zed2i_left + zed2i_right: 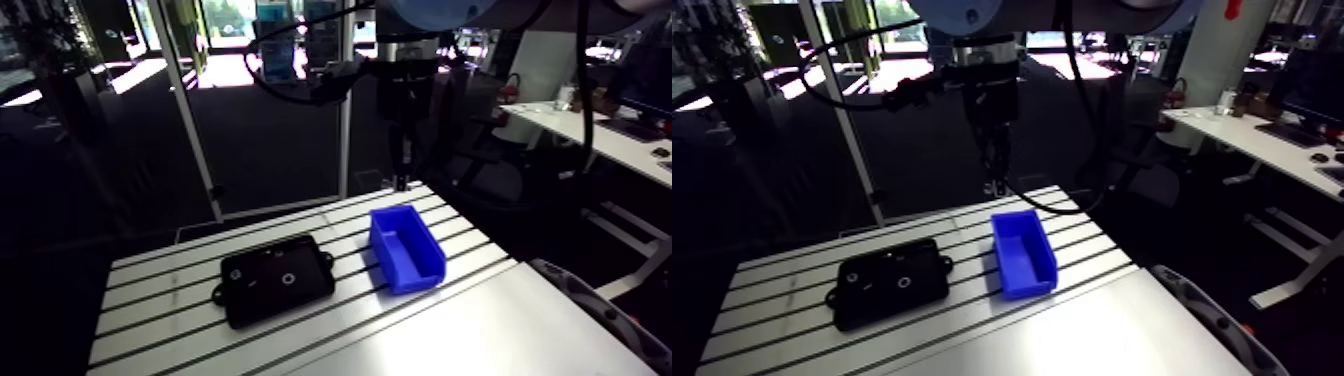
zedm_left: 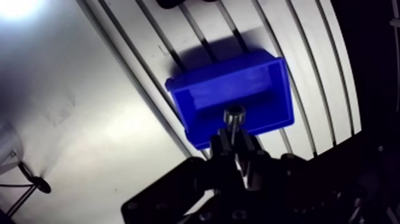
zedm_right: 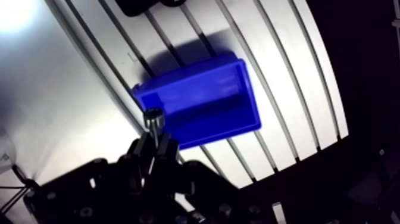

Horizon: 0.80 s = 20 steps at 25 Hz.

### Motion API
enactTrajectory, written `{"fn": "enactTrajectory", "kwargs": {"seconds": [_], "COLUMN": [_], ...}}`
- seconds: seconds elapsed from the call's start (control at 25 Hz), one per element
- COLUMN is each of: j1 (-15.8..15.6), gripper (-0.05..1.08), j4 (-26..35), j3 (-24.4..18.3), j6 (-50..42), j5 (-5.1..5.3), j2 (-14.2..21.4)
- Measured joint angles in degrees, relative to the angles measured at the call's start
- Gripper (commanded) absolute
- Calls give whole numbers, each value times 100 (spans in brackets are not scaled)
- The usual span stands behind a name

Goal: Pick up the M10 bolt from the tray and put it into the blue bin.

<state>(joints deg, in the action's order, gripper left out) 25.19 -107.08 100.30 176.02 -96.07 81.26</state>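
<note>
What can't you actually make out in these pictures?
Shank of the bolt, wrist view: partly hidden between the claw's fingers; only the bolt's head and the part of the shank next to it show.
Small pieces in the tray, arm view: too small to identify.
The tray, wrist view: mostly cut off by the edge.

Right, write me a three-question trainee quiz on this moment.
1. True or false: the end effector is shut on the bolt.
2. Fill in: on the table, the black tray and the blue bin stand ___ (touching/apart).
3. In the wrist view, what is nearest the held bolt? A the black tray; B the blue bin; C a person's hand.
Key: 1 true; 2 apart; 3 B.
</note>
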Motion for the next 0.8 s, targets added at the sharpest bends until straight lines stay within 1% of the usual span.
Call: {"fn": "enactTrajectory", "kwargs": {"seconds": [0.12, 0.24, 0.8], "j1": [114, 179, 252], "gripper": [99, 99, 99], "j4": [-229, -385, -925], "j3": [135, 224, 316], "j6": [426, 646, 1014], "j5": [-22, -22, -22], "j2": [-42, -144, -881]}}
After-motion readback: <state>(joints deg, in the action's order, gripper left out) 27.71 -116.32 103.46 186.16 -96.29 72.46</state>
